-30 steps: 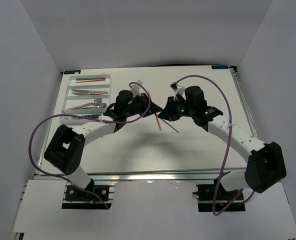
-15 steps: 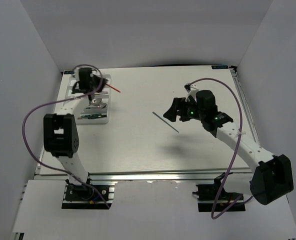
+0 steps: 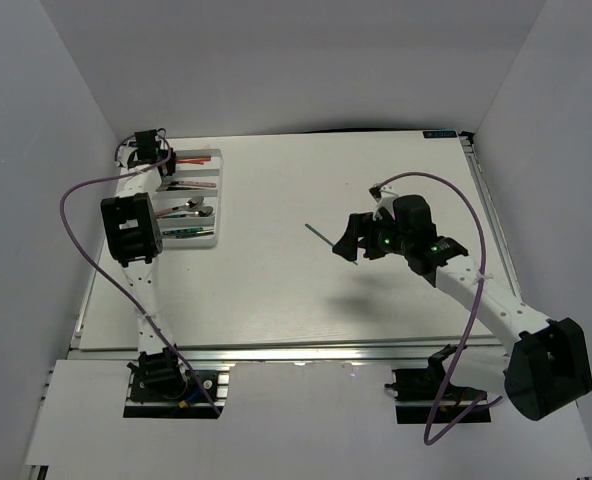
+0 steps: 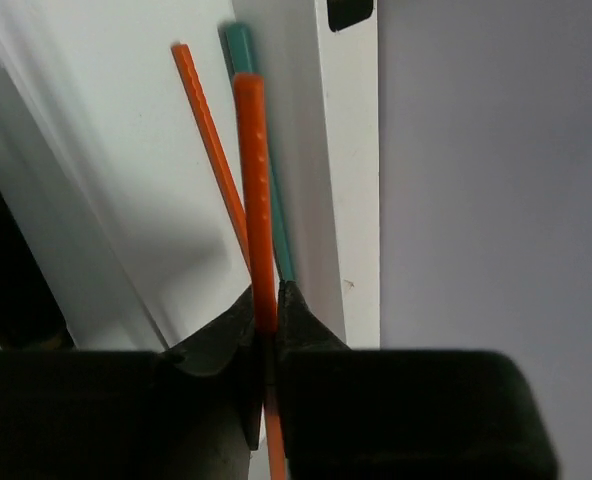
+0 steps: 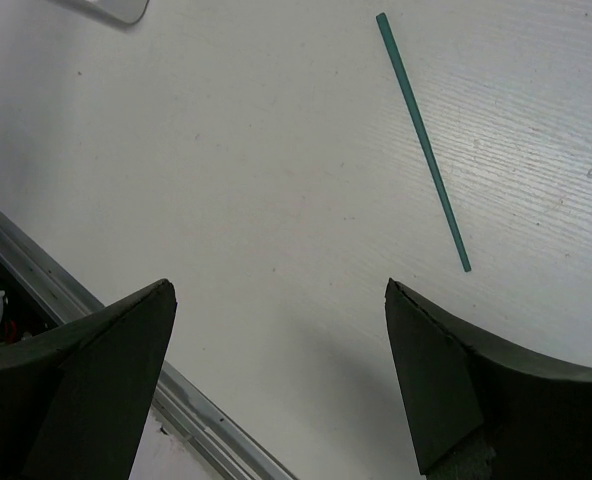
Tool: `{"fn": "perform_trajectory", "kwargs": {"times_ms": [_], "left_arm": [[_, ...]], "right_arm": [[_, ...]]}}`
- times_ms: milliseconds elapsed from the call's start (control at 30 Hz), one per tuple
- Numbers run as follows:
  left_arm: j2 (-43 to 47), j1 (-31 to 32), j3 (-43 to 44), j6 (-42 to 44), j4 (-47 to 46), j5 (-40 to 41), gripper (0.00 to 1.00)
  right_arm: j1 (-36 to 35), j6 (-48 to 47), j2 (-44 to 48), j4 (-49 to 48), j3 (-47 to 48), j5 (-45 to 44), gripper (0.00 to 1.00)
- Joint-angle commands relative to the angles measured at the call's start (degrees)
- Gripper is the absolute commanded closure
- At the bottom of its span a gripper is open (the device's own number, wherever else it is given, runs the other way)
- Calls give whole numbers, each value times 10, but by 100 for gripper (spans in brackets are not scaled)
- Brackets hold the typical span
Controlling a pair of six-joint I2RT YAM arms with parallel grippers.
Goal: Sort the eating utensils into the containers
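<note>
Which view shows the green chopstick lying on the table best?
The right wrist view: the green chopstick lies whole and sharp on the table. The top view shows only a thin dark line by the right gripper. The left wrist view misses it.

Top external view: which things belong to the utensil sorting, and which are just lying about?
Job: white plastic cutlery tray; slim orange-red chopstick pinched in the left gripper; slim green chopstick on the white table by the open right gripper; silver cutlery lying in the tray.
Lying about: purple cables; aluminium rail at the near edge.
</note>
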State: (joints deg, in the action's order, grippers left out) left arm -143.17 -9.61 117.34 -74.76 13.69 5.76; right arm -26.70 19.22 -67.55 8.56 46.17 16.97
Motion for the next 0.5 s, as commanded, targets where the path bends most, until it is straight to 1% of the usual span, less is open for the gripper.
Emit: {"fn": "perform_trajectory", "kwargs": {"times_ms": [0,33,100,133,233,267,367,433,467], "left_arm": [[50,9,-27,-37,-29,28,75],[58,8,-36,-37,-46,24,65],[63,8,-46,-37,-46,22,56],[70,8,-58,-36,-55,21,45],[83,8,-70,-35,-61,17,31],[93,9,-70,-35,-60,16,25],[112,8,-70,-30,-60,2,20],[128,8,-67,-19,-54,-3,18],[139,8,-69,-4,-52,-8,16]], "right_arm": [[2,-30,-6,10,22,8,11],[2,-33,-8,11,27,4,11],[2,-44,-17,14,32,-11,11],[2,-48,-22,16,37,-16,11],[2,-65,-51,26,55,-26,11],[2,-68,-74,32,62,-30,11],[0,-94,-114,35,80,-33,11],[-6,-117,-168,48,101,-50,11],[-19,-126,-189,67,128,-61,11]]}}
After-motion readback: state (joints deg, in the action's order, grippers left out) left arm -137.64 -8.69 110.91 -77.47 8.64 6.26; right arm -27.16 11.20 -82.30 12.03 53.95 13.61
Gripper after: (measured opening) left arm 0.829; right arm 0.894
